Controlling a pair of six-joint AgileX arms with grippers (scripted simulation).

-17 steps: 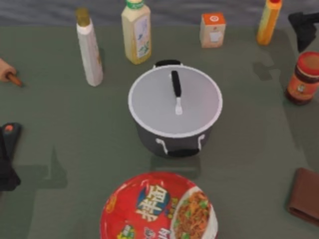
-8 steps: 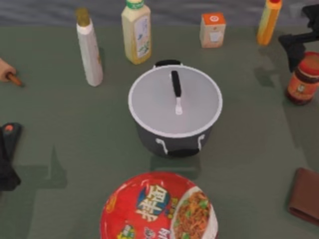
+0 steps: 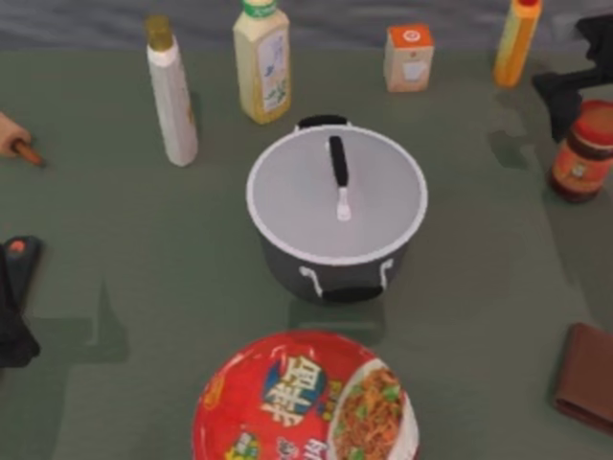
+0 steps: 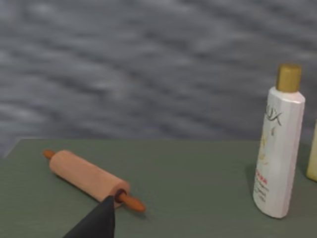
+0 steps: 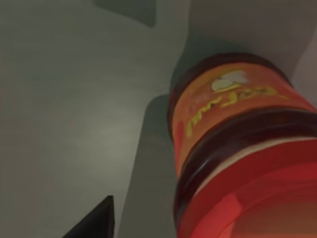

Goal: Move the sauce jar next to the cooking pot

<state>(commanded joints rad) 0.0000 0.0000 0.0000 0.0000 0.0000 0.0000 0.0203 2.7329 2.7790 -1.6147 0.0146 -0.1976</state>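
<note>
Sauce jar (image 3: 580,150) upright near the table's right edge, well apart from the cooking pot (image 3: 336,211) at the centre; seen close in the right wrist view (image 5: 242,148), red lid nearest the camera; right gripper (image 3: 571,94) just behind the jar, at its far side, nothing visibly in its grasp, finger spread impossible to tell; left gripper (image 3: 13,307) parked at the left edge, finger spread equally unclear; rolling pin (image 4: 89,179) beyond it.

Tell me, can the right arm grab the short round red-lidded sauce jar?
Probably yes. The right gripper hangs just beside the short round red-lidded sauce jar at the table's right edge, with nothing between them.
</note>
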